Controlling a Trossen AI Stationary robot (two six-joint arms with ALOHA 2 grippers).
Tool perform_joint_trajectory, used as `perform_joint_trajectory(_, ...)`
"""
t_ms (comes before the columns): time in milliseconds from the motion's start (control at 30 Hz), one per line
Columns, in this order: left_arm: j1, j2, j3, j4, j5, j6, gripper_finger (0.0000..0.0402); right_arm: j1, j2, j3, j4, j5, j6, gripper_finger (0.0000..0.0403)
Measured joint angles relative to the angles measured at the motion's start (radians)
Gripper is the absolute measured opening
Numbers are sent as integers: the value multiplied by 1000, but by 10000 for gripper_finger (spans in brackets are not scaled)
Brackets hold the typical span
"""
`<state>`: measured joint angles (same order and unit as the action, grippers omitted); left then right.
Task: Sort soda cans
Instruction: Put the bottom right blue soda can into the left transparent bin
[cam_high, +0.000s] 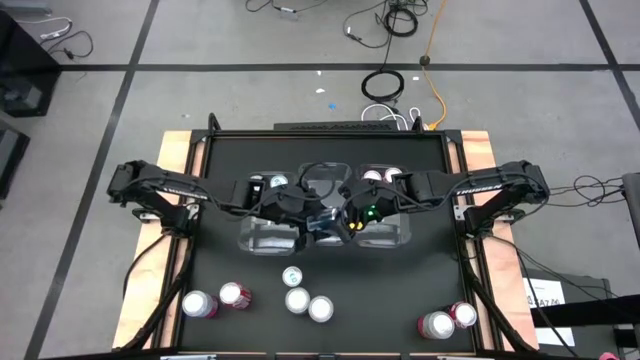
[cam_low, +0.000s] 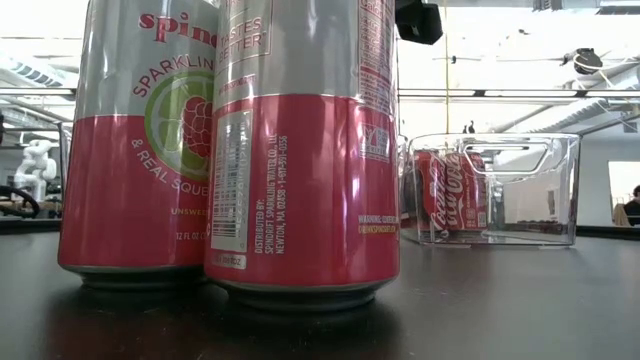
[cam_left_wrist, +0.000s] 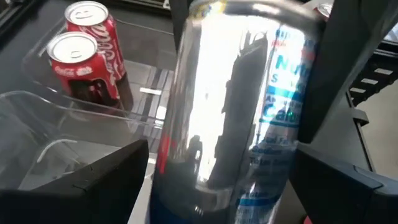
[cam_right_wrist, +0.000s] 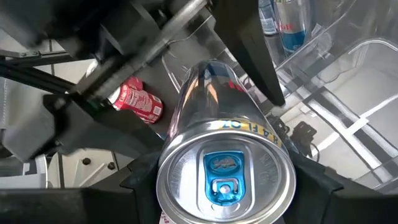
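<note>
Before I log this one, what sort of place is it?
Probably a robotics lab or workshop, not a home. The black table stands on a bare grey floor with taped lines, loose cables lie on the floor behind it, and the low view shows open ceiling ducting.

High cam: overhead, straight down on whole table (cam_high: 320, 300), both arms. Low cam: tabletop level, v. close behind two pink cans (cam_low: 290, 150), facing clear bin (cam_low: 490, 190) and room. Wrist cams: each close on a silver-blue can (cam_left_wrist: 242, 106). High and low share the bins.
</note>
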<state>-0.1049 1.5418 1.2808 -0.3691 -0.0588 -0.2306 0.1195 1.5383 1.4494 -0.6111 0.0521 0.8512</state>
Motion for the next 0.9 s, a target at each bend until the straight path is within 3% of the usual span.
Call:
perform_joint_trajectory(433,1,-2,0,32,2,1,371,-1,0,0,-21,-1,-4,228)
perform_joint_trajectory(767,0,-2,0,53,1,11,264,-2,0,0,-27,-8,-3,228)
perform_joint_trajectory(900,0,-2,-1,53,2,11,247,-2,0,0,-27,-8,-3,228)
